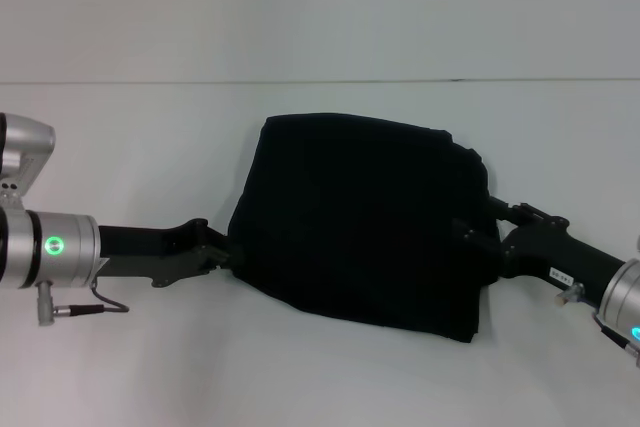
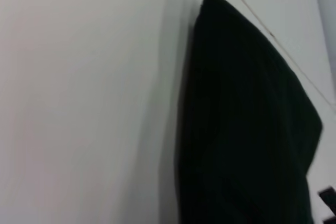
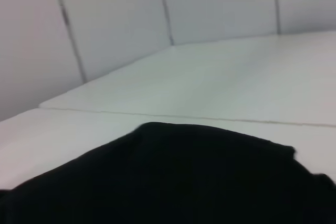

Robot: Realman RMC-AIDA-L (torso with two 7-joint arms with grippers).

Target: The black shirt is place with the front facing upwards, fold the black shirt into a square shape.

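Note:
The black shirt lies on the white table as a folded, roughly square bundle with its plain black side up; no lettering or neck label shows. My left gripper is at the shirt's left edge, near the front corner, touching the cloth. My right gripper is at the shirt's right edge, also against the cloth. The shirt fills much of the left wrist view and the lower part of the right wrist view.
The white table spreads all around the shirt. A seam line runs across its far part, with a pale panelled wall behind.

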